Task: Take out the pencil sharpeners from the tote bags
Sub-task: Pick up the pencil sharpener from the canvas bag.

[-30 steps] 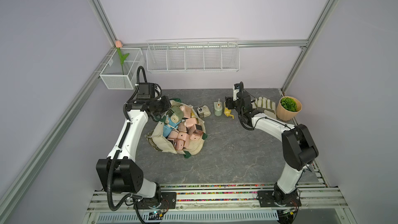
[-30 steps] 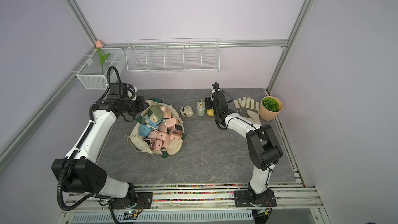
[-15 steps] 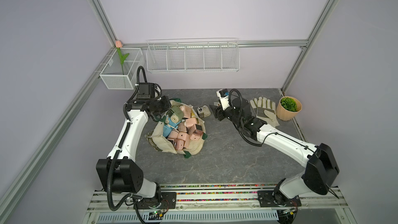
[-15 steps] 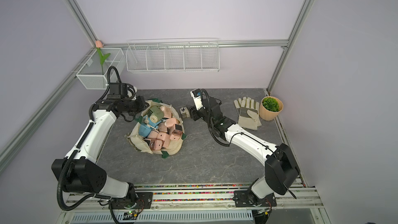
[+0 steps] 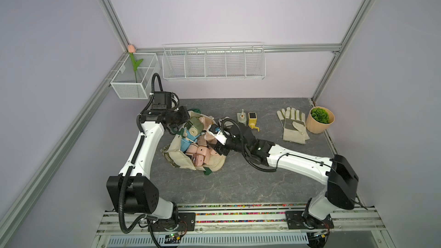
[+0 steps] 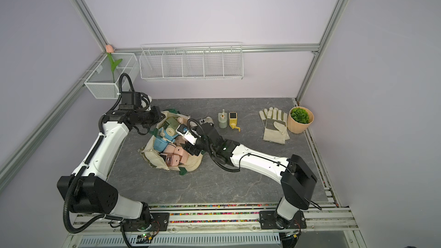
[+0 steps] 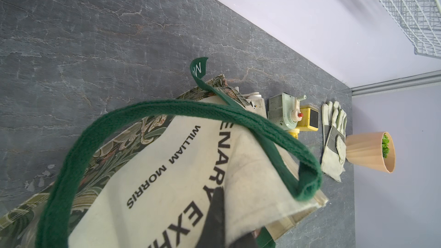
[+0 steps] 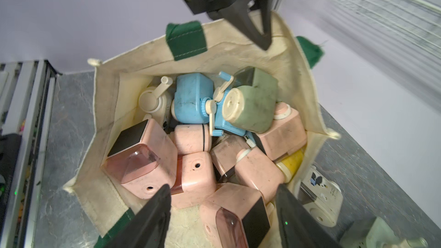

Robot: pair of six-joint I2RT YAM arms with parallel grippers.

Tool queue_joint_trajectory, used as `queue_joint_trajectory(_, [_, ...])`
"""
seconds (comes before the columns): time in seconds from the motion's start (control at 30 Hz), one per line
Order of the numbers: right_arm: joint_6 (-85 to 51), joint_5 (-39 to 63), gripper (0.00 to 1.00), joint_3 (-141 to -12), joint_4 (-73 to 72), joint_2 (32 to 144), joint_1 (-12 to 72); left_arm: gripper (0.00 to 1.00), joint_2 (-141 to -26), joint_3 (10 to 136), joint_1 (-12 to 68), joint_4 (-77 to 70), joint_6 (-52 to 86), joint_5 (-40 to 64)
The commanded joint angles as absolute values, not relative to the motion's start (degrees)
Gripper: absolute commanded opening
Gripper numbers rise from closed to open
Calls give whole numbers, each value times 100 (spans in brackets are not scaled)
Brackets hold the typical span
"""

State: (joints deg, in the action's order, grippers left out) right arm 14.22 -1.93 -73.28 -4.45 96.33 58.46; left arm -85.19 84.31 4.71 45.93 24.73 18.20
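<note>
Tabletop (image 7: 95,32) bears the tote (image 7: 250,163), lettering (image 7: 148,184) legible only from left wrist.

Pale work gloves (image 5: 293,125) are lying flat at far right on the grey stone-look tabletop (image 5: 238,180), just beside a tan plant pot (image 5: 319,125). A white wire rack (image 5: 213,64) is hanging on the far wall. A mesh basket (image 5: 130,89) at far left is holding a tulip (image 5: 131,48).

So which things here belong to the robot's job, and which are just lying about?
Part of the job: tote bag, pencil sharpeners inside it, yellow sharpener and pale green sharpener already out, left gripper pinching the bag's rim, right gripper open above.
Just lying about: work gloves, plant pot, wire shelf, mesh basket with tulip.
</note>
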Motion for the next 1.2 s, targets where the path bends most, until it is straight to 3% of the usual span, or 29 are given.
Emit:
queue_joint_trajectory(0.0, [2066,-452,73,-7721,-531,10128,6021,0,-8376,8414,397,4737,2444,1739])
queue_joint_trajectory(0.23, [2830,-983,77,-8423,-1003,11214,6030,0,-8376,8414,396,4738,2444,1753])
queue_joint_trajectory(0.57, [3568,-1421,76,-9241,-1155,12224,5886,0,-8385,8412,396,4738,2452,1767])
queue_joint_trajectory(1.0, [3741,-994,70,-9440,-1884,12614,5661,0,-8402,8421,398,4737,2452,1779])
queue_joint_trajectory(1.17, [3891,-696,73,-9475,-1991,12774,5644,0,-8405,8415,396,4737,2454,1771])
